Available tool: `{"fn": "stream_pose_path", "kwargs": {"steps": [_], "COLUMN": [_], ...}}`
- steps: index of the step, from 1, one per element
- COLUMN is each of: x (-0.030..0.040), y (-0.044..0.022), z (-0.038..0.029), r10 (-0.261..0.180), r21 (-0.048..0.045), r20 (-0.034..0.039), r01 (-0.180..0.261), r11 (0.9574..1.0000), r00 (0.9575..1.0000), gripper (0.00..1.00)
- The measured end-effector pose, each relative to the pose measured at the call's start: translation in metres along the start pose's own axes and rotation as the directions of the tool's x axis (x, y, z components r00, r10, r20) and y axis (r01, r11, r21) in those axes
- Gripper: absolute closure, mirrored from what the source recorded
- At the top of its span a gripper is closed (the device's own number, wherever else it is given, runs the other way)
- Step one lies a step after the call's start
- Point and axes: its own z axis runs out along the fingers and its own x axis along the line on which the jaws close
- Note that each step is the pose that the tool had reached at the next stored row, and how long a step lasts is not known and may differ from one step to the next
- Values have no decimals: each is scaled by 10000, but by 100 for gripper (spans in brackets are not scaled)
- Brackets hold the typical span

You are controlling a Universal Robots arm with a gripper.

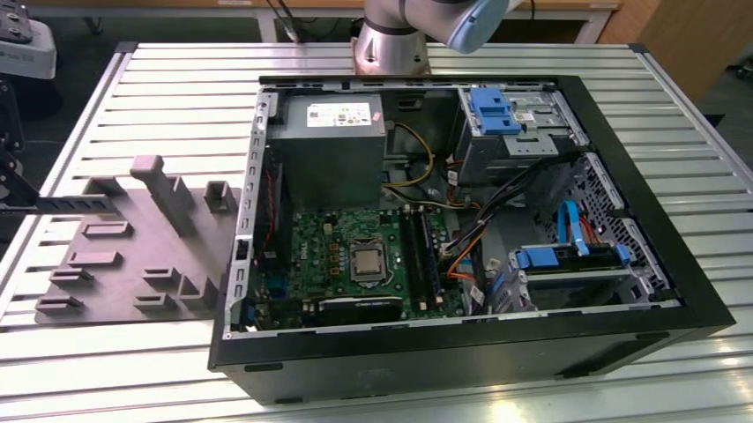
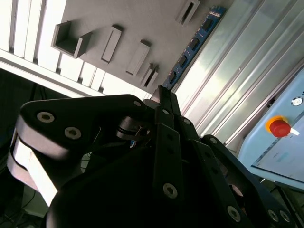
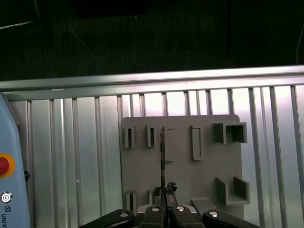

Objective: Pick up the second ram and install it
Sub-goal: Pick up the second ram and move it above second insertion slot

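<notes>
The gripper [image 3: 164,203] is closed on the second ram [image 2: 194,42]. In both wrist views its fingers come together on one end of the thin stick, and the rest of the stick reaches out in front of them, so the row of black chips stays free. I judge that holding it by the end and by its flat faces keeps the long contact edge uncovered, because this edge must later go into a slot. In the first wrist view the stick is seen edge-on over the grey holder plate [image 3: 190,183], in line with the narrow slots there. I cannot tell whether it is fully out of the holder. In the exterior view the ram [image 1: 77,204] is a thin dark bar at the far left of the exterior view, over the left part of the holder plate [image 1: 118,260] on the slatted table [image 1: 118,352]. It is well apart from the open computer case [image 1: 471,352] on the right, where the green motherboard [image 1: 335,238] lies flat and open from above.
</notes>
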Motion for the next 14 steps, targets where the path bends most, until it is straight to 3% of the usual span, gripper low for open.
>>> {"fn": "stream_pose_path", "kwargs": {"steps": [14], "x": [-6], "y": [4], "z": [-84], "r10": [-1], "r21": [4], "r20": [0], "r01": [1], "r11": [10000], "r00": [10000], "gripper": [88]}}
